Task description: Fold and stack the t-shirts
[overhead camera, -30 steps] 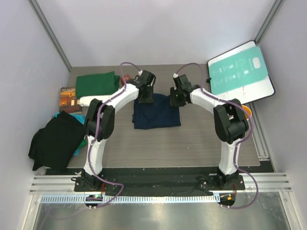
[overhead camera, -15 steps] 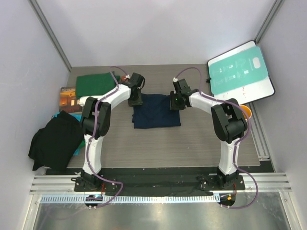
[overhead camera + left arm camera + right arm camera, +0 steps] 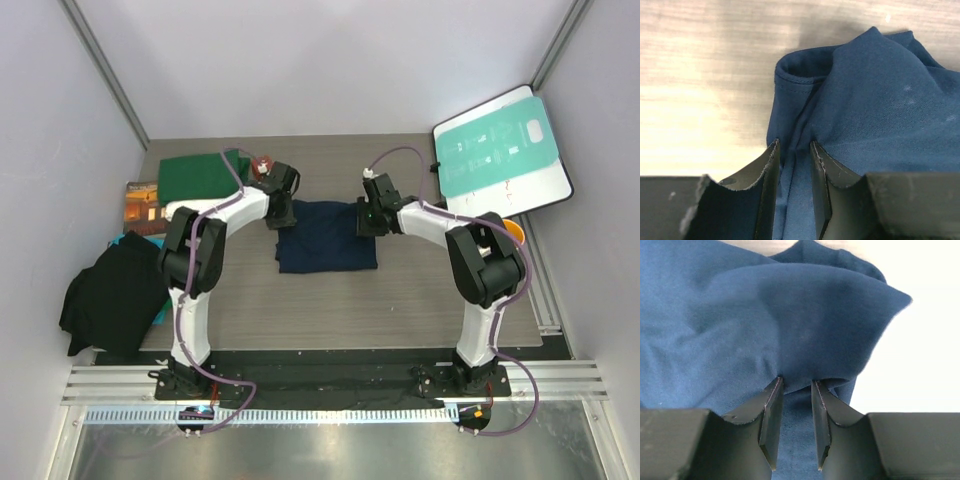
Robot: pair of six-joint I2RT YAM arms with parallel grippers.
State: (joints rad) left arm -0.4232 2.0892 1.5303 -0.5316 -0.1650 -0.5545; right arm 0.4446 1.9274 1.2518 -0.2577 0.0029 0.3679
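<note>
— Left gripper (image 3: pixel 794 145) status?
— Pinching the navy t-shirt (image 3: pixel 327 240) at its eleven o'clock corner; my right gripper (image 3: pixel 797 382) pinches one o'clock. Shirt lies central on the table (image 3: pixel 420 300).
— Fold tip?
— I'd carry both corners level toward six, edges matched.

Plain navy t-shirt (image 3: pixel 326 240), green t-shirt (image 3: pixel 195 176)

Both arms stretched out, each gripper pinching a far corner of the navy shirt (image 3: pixel 328 240).
The left arm (image 3: pixel 215 215) bends inward, so the left gripper (image 3: pixel 283 212) sits at the shirt's far left corner, its fingers (image 3: pixel 765 175) closed narrowly on a fold of cloth. The right arm (image 3: pixel 440 222) mirrors it: the right gripper (image 3: pixel 367 218) is at the shirt's far right corner, with its fingers (image 3: pixel 771 410) nipping a raised fold. Both wrists are low over the shirt's far edge.
</note>
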